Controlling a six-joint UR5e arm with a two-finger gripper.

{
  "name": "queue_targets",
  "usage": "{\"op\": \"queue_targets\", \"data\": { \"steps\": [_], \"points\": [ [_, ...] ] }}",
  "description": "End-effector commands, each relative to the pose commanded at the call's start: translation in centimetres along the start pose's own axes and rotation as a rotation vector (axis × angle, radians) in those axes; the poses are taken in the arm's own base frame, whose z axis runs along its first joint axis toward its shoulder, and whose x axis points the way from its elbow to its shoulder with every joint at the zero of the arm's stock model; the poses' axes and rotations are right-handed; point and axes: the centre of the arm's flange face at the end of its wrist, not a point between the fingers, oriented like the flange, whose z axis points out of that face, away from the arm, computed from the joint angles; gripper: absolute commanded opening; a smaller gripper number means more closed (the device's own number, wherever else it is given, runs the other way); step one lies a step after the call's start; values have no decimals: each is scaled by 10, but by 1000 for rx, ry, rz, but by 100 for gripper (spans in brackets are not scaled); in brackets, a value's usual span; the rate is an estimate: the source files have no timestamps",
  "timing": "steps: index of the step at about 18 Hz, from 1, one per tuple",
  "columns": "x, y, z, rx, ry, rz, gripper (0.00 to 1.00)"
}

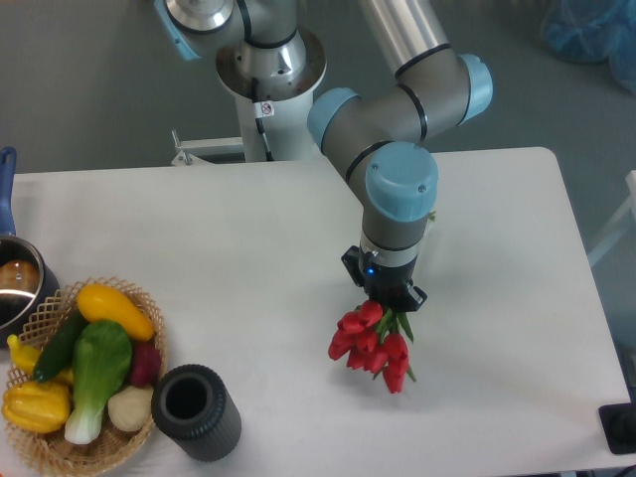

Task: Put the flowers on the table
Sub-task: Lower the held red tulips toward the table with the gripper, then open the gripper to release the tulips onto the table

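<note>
The flowers (373, 346) are a small bunch of red tulips with green stems, at the right middle of the white table (248, 229). The blooms point toward the front edge and look to be at or just above the tabletop. My gripper (390, 303) is directly over the stem end and is shut on the flowers. The stems are mostly hidden under the gripper, and the fingertips are hidden behind the wrist.
A black ribbed cylinder (197, 411) stands near the front left. A wicker basket (48, 308) of vegetables sits at the front left corner. A metal pot (15, 288) with a blue handle is at the left edge. The robot base (268, 70) stands behind the table.
</note>
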Motion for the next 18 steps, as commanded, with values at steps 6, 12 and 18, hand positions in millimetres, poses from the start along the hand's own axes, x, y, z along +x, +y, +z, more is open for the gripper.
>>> {"op": "queue_targets", "data": {
  "steps": [6,12,18],
  "points": [
    [-1,-1,3,3,-2,-6,98],
    [-4,6,-23,21,-54,-9,100],
    [-6,10,-36,26,-76,-16,100]
  ]
}}
